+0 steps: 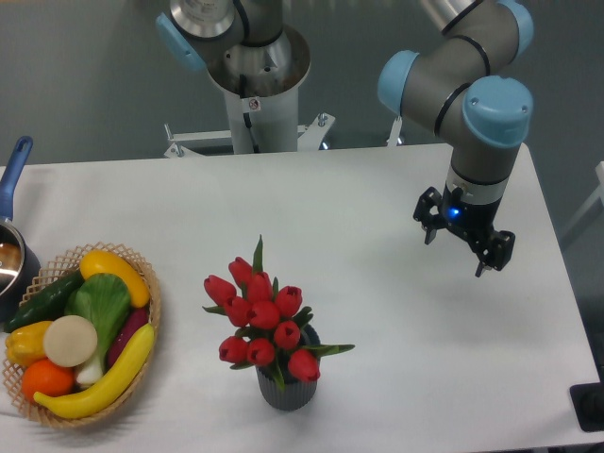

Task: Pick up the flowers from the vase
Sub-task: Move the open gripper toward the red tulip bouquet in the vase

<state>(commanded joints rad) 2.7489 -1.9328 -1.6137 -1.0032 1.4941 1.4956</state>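
The flowers [264, 316], a bunch of red tulip buds with green leaves, stand in the vase [286, 389], a small dark grey ribbed pot near the table's front edge. My gripper [456, 255] hangs above the right part of the table, well to the right of the flowers and further back. Its two black fingers are spread apart and nothing is between them.
A wicker basket [142, 274] of colourful vegetables sits at the front left. A saucepan with a blue handle [13, 170] is at the left edge. The arm's base column [255, 94] stands behind the table's back edge.
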